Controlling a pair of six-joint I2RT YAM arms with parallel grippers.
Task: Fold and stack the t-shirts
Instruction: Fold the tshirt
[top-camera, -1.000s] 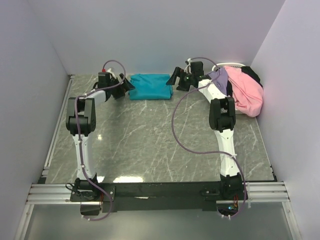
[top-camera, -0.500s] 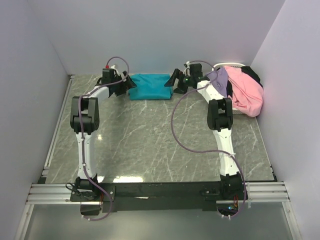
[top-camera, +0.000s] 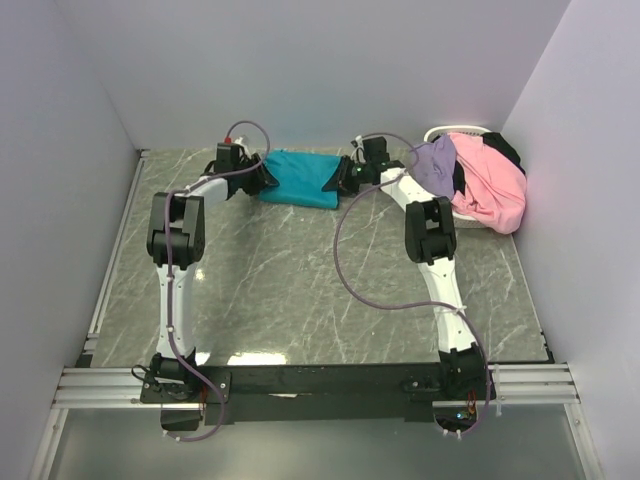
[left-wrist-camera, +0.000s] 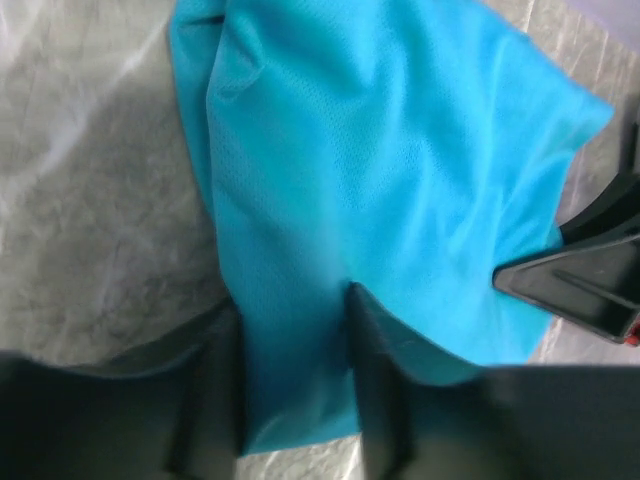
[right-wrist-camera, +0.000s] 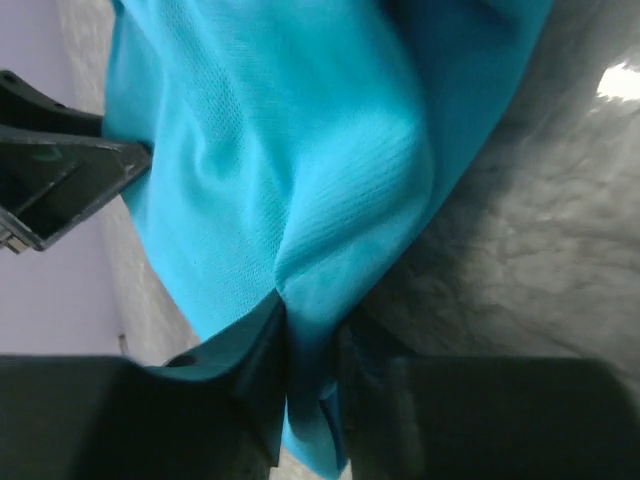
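1 overhead, 2 wrist close-ups, shared t-shirt (top-camera: 298, 178)

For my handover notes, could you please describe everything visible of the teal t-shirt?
The teal t-shirt is fine-knit cloth, folded into a rough rectangle, lying slightly skewed at the far middle of the grey marbled table. The left gripper is closing around its left edge, the right gripper pinches its right edge; the cloth puckers at both.

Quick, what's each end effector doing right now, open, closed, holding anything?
Left end effector: partly open, still closing on one end of the teal t-shirt.
Right end effector: closed on the opposite end of the same shirt.
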